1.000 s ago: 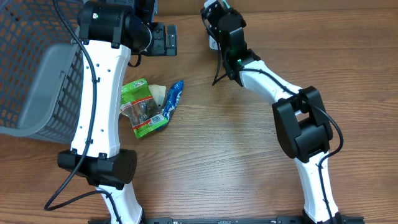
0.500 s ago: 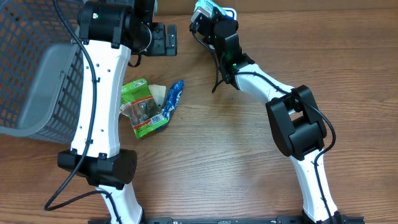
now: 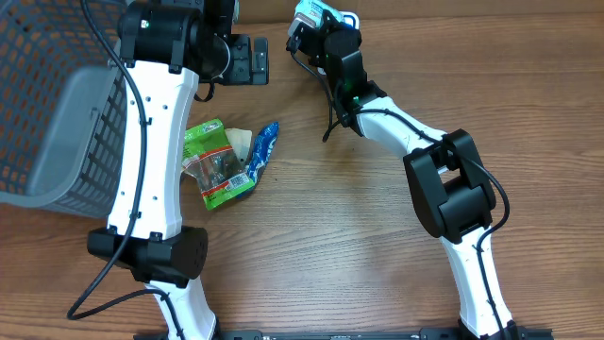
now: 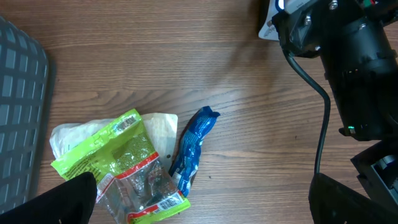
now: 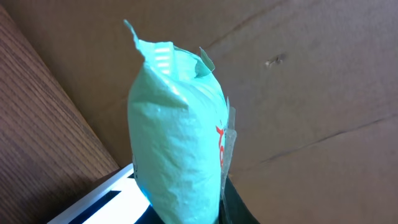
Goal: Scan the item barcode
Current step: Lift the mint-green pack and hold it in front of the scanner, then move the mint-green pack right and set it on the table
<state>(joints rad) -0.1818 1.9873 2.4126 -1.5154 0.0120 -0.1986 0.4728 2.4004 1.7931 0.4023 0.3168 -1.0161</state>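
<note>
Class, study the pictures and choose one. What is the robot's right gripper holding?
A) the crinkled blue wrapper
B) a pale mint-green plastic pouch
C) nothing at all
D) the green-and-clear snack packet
B: the right gripper is shut on the pale mint-green plastic pouch, which fills its wrist view, while the crinkled blue wrapper and the green-and-clear snack packet lie untouched on the wooden table.

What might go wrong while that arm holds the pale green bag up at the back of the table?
The right fingers pinch the bag only at one end, so it may sag or slip out. No barcode shows on the face that the wrist view sees, so it may be turned the wrong way and the scan might fail.
</note>
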